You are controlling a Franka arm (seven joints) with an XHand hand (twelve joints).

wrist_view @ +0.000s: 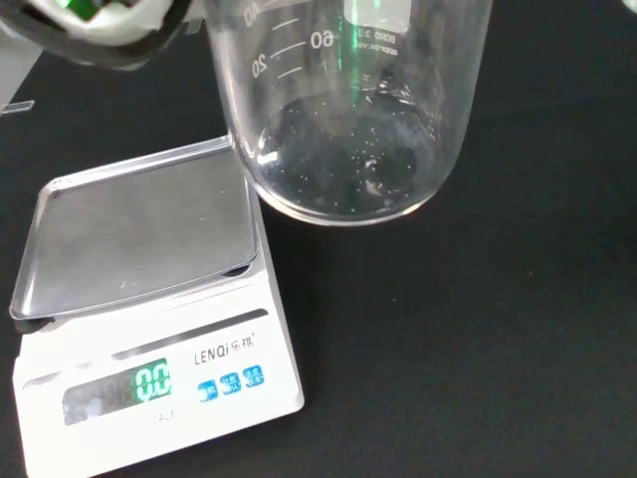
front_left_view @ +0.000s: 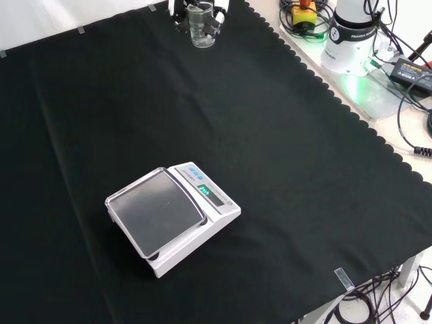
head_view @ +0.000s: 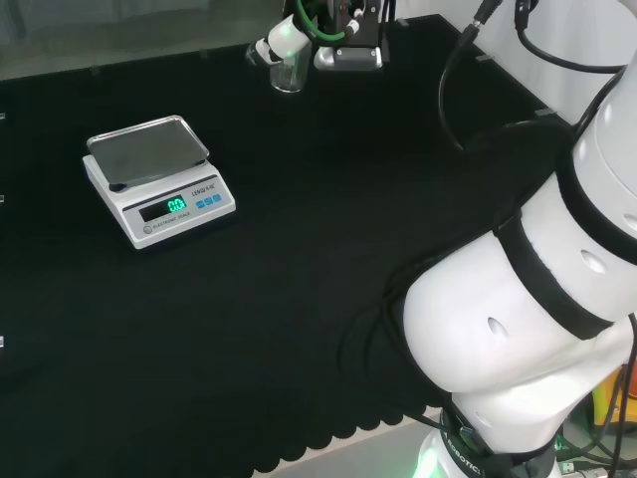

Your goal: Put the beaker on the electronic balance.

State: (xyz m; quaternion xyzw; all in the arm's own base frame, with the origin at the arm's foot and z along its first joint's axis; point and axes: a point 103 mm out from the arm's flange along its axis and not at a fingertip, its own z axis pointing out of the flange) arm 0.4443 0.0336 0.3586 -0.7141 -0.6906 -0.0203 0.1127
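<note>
1. The glass beaker (front_left_view: pixel 201 25) is at the top centre of the front view, upright, and the hand (front_left_view: pixel 217 15) has its fingers curled around it.
2. The electronic balance (front_left_view: pixel 172 217) stands well apart, in the lower middle of the front view. So the beaker must travel down the frame to reach the steel pan (front_left_view: pixel 155 210).
3. In the head view the balance is at middle left and the beaker at the top centre.
4. The wrist view shows what the others do not: the beaker looks empty, and the pan is bare.
5. I cannot tell whether the beaker rests on the table (front_left_view: pixel 304 169) or is lifted.
</note>
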